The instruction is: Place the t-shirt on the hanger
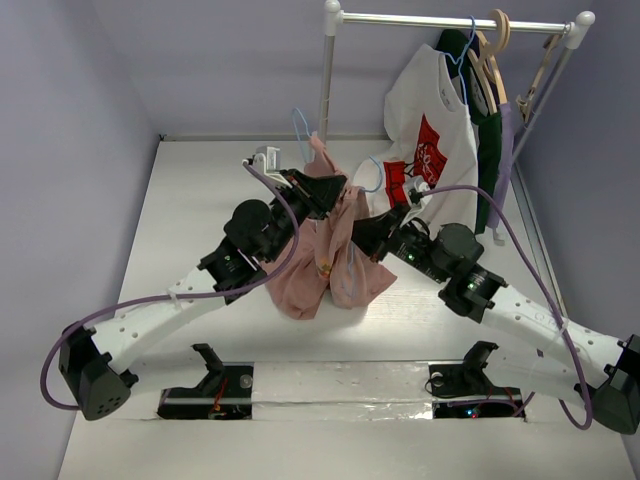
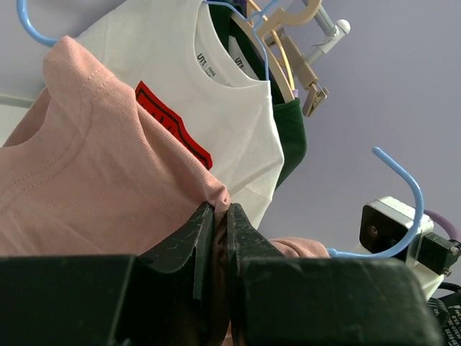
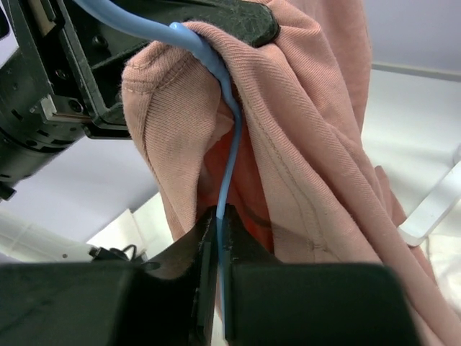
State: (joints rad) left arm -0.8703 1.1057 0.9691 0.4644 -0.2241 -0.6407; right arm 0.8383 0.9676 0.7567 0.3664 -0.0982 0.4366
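The dusty-pink t-shirt (image 1: 322, 262) hangs bunched between my two grippers above the table. My left gripper (image 1: 322, 196) is shut on a fold of its fabric near the top; in the left wrist view the jaws (image 2: 216, 216) pinch pink cloth (image 2: 79, 166). The light-blue wire hanger (image 1: 299, 125) pokes up behind the shirt, and another curved blue end (image 1: 375, 176) shows on the right. My right gripper (image 1: 366, 236) is shut on the hanger's wire (image 3: 230, 148), which runs up inside the pink shirt (image 3: 317, 137) to the left gripper.
A clothes rail (image 1: 450, 20) stands at the back right with a white red-print t-shirt (image 1: 432, 130), a dark green garment (image 1: 490, 150) and pale wooden hangers (image 1: 497, 40). The rail's upright (image 1: 327, 80) stands just behind the grippers. Purple walls close in the left and back.
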